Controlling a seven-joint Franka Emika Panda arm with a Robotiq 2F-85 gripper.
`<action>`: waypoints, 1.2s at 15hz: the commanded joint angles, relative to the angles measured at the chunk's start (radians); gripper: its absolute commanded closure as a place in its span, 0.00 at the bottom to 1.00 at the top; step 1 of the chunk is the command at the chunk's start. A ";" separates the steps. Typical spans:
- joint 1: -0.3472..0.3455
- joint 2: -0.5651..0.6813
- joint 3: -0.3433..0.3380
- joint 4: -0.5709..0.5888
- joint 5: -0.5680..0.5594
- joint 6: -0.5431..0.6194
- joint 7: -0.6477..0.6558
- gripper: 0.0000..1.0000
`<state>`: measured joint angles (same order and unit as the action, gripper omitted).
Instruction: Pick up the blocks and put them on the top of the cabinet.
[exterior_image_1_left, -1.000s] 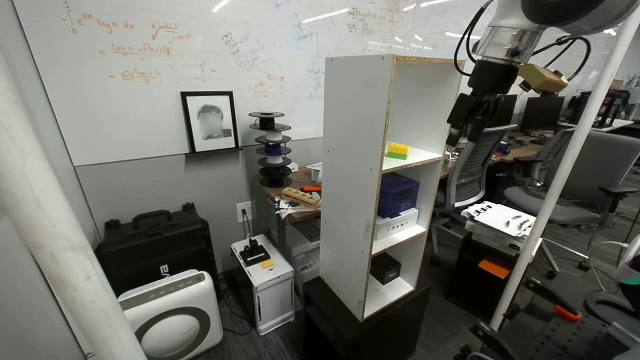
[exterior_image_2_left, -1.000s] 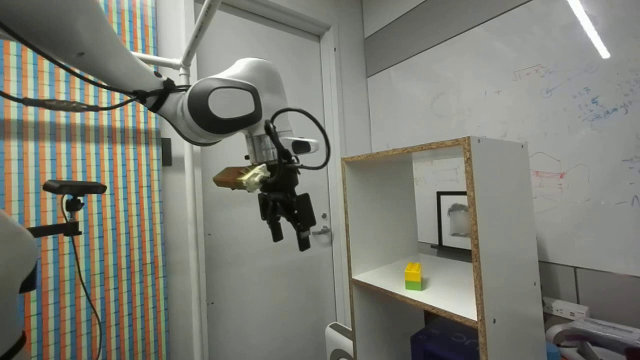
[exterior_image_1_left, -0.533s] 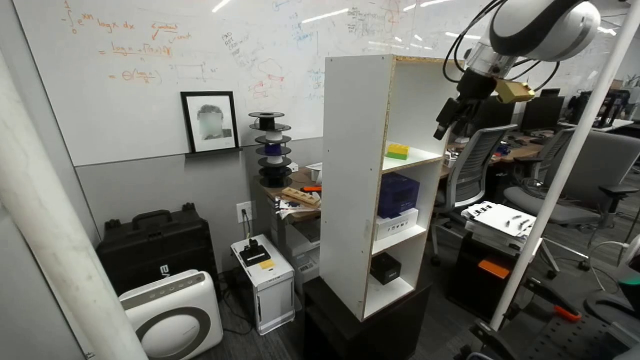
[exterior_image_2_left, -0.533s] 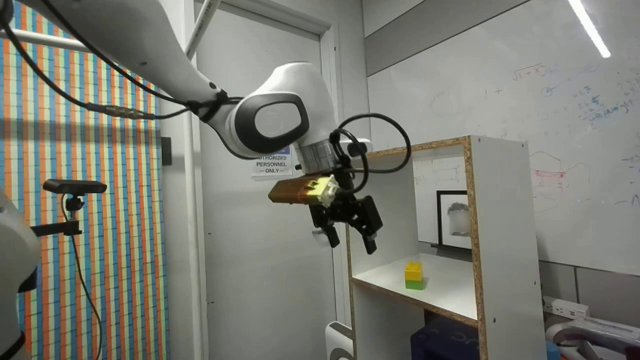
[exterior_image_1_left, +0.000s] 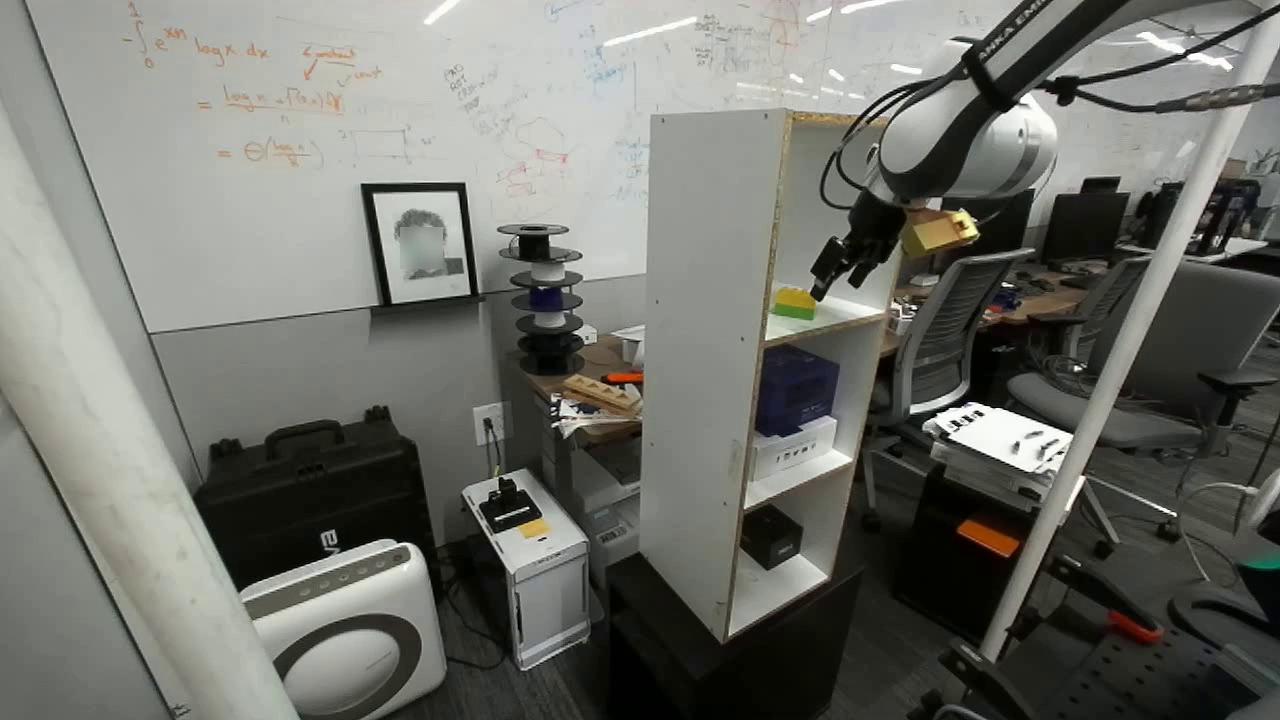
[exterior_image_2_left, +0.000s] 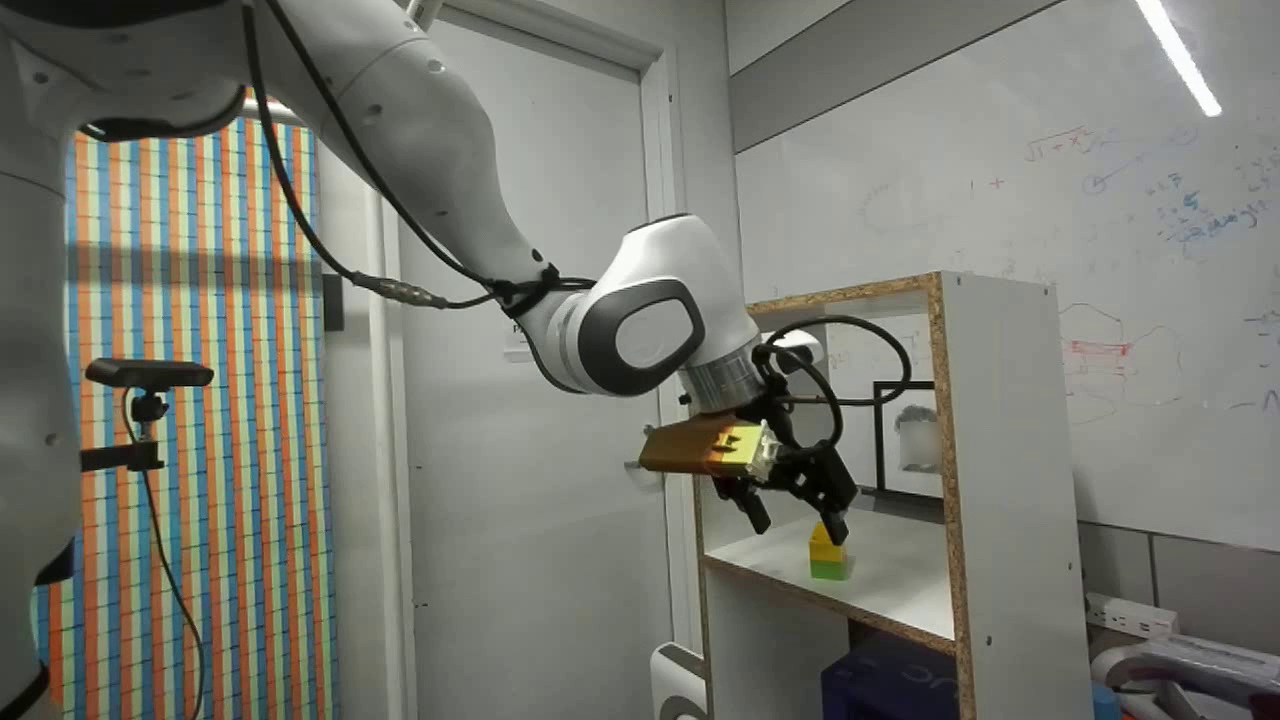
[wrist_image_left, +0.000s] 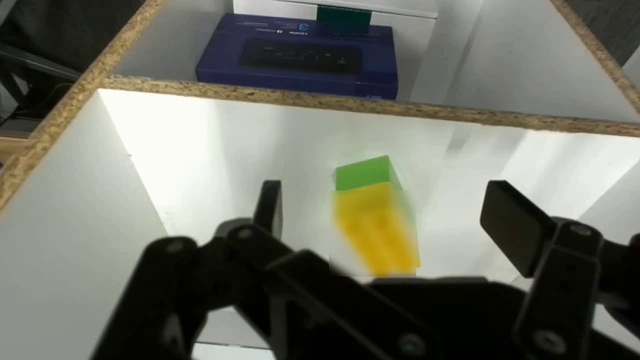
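Observation:
The blocks (exterior_image_1_left: 795, 303) are a yellow block on a green one, stacked upright on the shelf of the cabinet's top compartment. They show in an exterior view (exterior_image_2_left: 827, 566) and in the wrist view (wrist_image_left: 372, 205). The cabinet (exterior_image_1_left: 710, 350) is a tall white open-fronted unit with chipboard edges, also in an exterior view (exterior_image_2_left: 1010, 450). My gripper (exterior_image_1_left: 838, 288) is open and empty, tilted down at the top compartment's opening. In an exterior view the gripper (exterior_image_2_left: 799, 534) has one fingertip overlapping the blocks' top. In the wrist view the blocks appear between the spread fingers, apart from both.
The chipboard shelf edge (wrist_image_left: 350, 101) and side walls bound the compartment. A dark blue box (exterior_image_1_left: 797, 390) on a white box (exterior_image_1_left: 795, 448) fills the shelf below. A black box (exterior_image_1_left: 770, 537) sits on the lowest shelf. A white pole (exterior_image_1_left: 1120, 350) stands near the arm.
My gripper has moved down and toward the cabinet's top compartment, and now sits close to the blocks. The fingers stay open. The blocks have not moved.

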<state>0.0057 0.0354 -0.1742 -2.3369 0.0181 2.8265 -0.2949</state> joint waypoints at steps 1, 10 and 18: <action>-0.004 0.135 0.008 0.118 0.058 0.044 0.012 0.00; -0.088 0.170 0.125 0.178 0.047 0.009 0.108 0.67; -0.078 -0.179 0.137 -0.086 0.080 -0.180 0.201 0.87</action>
<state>-0.0828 0.0535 -0.0253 -2.2760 0.1244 2.6943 -0.1641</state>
